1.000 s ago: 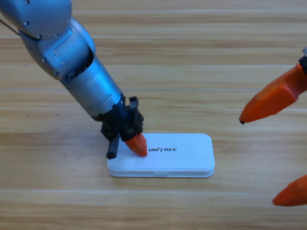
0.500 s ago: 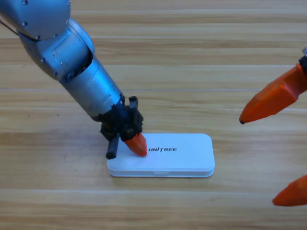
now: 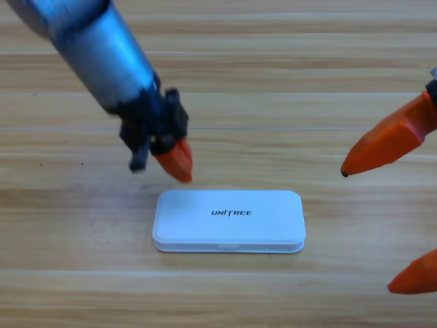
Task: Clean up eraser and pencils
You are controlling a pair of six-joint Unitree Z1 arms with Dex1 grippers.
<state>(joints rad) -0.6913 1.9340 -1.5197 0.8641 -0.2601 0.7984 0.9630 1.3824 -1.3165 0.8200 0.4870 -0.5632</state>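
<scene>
The white case (image 3: 229,220) lies shut and flat on the wooden table, its lid with the printed logo facing up. The eraser and the pencils are out of view. My left gripper (image 3: 180,169) hangs just above the case's left end, clear of the lid, its orange jaws together in one tip and holding nothing. My right gripper (image 3: 367,231) waits at the picture's right edge, wide open, one jaw above the other, with nothing between them.
The left arm (image 3: 102,48) slants in from the upper left corner. Bare wooden table (image 3: 273,96) surrounds the case on all sides.
The left gripper has lifted off the case's left end and drawn back up and to the left. The case and the right gripper have not moved.
</scene>
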